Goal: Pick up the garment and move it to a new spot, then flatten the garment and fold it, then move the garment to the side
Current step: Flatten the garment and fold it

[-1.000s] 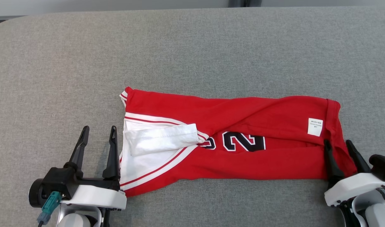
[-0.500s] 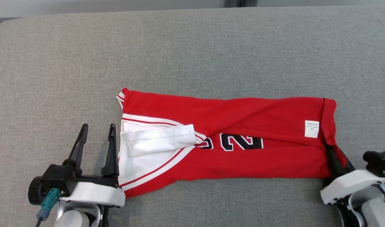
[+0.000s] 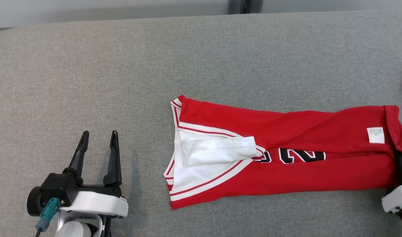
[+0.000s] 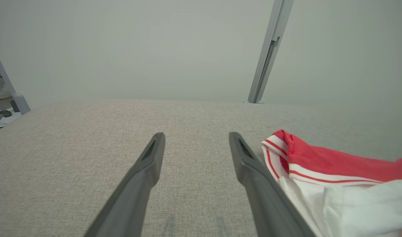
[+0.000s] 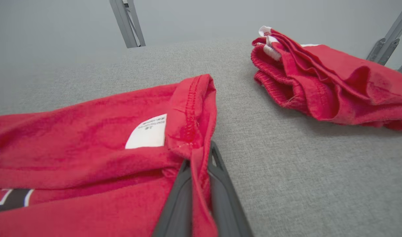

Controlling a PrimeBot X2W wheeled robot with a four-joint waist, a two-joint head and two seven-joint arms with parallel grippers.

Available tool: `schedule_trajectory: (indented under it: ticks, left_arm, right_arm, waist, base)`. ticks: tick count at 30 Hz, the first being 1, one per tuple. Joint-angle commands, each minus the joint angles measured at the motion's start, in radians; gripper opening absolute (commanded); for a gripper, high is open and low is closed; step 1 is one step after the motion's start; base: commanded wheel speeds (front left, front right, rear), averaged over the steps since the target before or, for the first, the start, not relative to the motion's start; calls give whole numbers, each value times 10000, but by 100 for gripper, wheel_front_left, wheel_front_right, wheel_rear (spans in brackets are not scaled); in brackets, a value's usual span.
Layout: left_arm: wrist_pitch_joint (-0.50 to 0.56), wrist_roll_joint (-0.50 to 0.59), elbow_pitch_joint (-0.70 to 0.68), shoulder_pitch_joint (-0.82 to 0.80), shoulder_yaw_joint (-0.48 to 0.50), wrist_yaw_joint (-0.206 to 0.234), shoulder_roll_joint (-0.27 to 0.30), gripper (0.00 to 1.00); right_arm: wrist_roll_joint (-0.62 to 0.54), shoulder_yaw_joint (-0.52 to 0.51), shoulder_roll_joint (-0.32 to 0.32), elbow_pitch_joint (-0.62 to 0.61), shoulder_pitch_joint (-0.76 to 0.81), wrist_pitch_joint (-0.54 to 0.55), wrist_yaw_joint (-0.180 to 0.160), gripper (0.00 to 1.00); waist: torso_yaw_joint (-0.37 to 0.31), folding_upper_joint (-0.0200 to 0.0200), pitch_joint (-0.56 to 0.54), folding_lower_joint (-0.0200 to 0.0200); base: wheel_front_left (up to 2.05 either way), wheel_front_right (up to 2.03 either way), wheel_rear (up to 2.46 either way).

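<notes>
- Head view: a red basketball jersey [image 3: 286,171] lies folded into a long band across the centre and right of the frame, flat on the grey fabric surface [image 3: 188,59]. Its neck end is toward frame centre and its hem end is at the right edge
- A white inner panel [image 3: 217,151] edged with red-and-white trim shows at the neck end. Black numerals [image 3: 301,155] outlined in white sit mid-band, and a white care label [image 3: 375,135] sits near the hem
- Left gripper [image 3: 99,132]: lower left of the frame, fingers parted wide with nothing between them. It is well apart from the neck end, with bare surface between
- Right gripper [image 3: 398,158]: at the right edge, lower half, partly cut off by the frame. One dark finger is visible against the hem
- Right wrist view: at lower centre both fingers are pressed together with a pinch of the jersey's hem clamped between them. The hem cloth rises in a ridge above the grip point, and the label is just left of it
- Same view, upper right: a second red garment [image 5: 319,82] with white trim lies bunched on the surface, apart from the jersey
- Left wrist view: fingers spread and empty. The jersey's neck corner is at lower right, and a grey metal post [image 4: 268,52] stands at upper right against a pale wall
</notes>
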Motion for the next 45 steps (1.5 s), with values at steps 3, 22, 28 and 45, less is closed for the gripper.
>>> schedule_trajectory:
  ticks: [3,22,28,45]
  left_arm:
    - [-40,51,43,96,69,-24,49,100]
    - [31,101,120,43,-72,65,113,100]
    - [13,60,302,-155,-268,-50,-50,100]
    - [-38,90,565,-432,-237,-176,-279,100]
  right_arm:
    - [-257,3,170,-674,144,305,-2,0]
    - [-346,4279,2673,-4114,-997,2253,-1,0]
    - [628,5942,2785,-2959,-1911,1293,1,0]
    - [1804,7970,2776,-703,-3588,-89,1,100]
  waist:
    - [-35,0,-101,0]
    - [172,0,-518,0]
    - [639,0,-414,0]
    - [953,0,-106,0]
  base:
    - [0,0,0]
    - [0,0,0]
    - [0,0,0]
    - [0,0,0]
